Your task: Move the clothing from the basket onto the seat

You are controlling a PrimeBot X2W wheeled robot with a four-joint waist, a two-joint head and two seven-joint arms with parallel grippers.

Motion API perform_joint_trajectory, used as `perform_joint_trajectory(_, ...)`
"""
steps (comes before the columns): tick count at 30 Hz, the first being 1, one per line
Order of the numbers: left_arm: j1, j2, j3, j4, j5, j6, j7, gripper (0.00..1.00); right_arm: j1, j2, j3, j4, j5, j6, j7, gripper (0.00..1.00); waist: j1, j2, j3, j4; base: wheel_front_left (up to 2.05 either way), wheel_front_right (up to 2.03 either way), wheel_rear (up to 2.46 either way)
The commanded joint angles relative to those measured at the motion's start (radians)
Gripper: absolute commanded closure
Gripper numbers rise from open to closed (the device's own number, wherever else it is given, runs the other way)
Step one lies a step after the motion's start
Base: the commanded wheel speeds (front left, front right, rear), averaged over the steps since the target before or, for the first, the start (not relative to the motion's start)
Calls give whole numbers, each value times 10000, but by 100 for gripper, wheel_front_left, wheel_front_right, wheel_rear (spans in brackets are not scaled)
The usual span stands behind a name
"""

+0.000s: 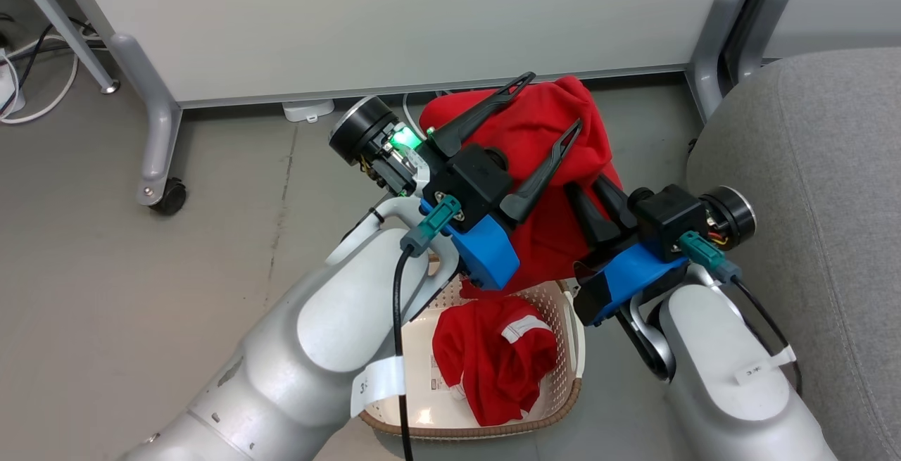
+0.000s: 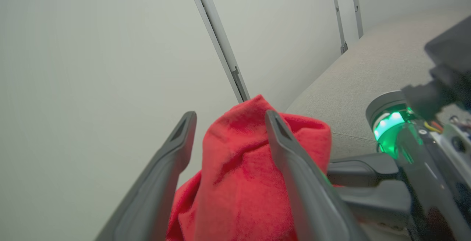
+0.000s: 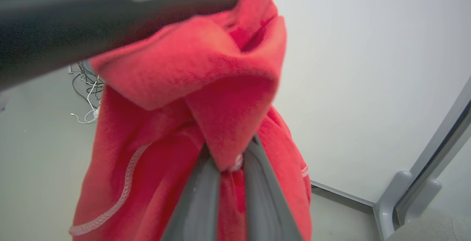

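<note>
One piece of red clothing (image 1: 556, 158) hangs in the air above the basket (image 1: 563, 376). My right gripper (image 1: 588, 190) is shut on it; in the right wrist view its fingers (image 3: 206, 197) pinch a fold of the red fabric (image 3: 206, 97). My left gripper (image 1: 552, 103) is open, its two fingers spread on either side of the garment's top (image 2: 235, 160), which still bulges between them. A second red garment (image 1: 493, 362) with a white band lies crumpled in the basket. The grey seat (image 1: 809, 165) is on the right, beside my right arm.
A white partition panel (image 1: 422, 17) stands just behind the lifted garment, on grey legs with a castor (image 1: 169, 197). Cables (image 1: 28, 95) lie on the grey floor at the far left. Another grey leg (image 1: 711, 46) stands close to the seat's corner.
</note>
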Motion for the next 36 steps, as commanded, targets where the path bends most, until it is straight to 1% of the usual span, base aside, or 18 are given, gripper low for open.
perform_joint_trajectory(1,137,33,91,-59,51,-7,-52,0,146,-26,-106,-76,8,1,-7,100,0,0,6,-25,0,0,0)
perform_joint_trajectory(5,172,144,179,-131,139,12,-50,0,285,-26,-549,-244,16,1,-9,100,0,0,51,-180,0,0,0)
perform_joint_trajectory(9,327,203,225,-207,155,25,-49,0,434,-26,-1077,-500,-107,1,-8,100,0,0,159,-487,0,0,0)
perform_joint_trajectory(22,761,252,234,-544,247,10,-41,0,969,-32,-2809,-1824,-590,1,-8,100,0,0,929,-1982,0,0,0)
perform_joint_trajectory(29,1077,280,-4,-557,212,-76,-41,0,1357,-128,-3750,-2552,-588,1,-8,100,0,0,1172,-2787,0,0,0)
perform_joint_trajectory(36,1401,256,-366,-592,201,-150,-41,0,1868,-138,-4527,-3187,-554,1,-8,100,0,0,1263,-3389,0,0,0)
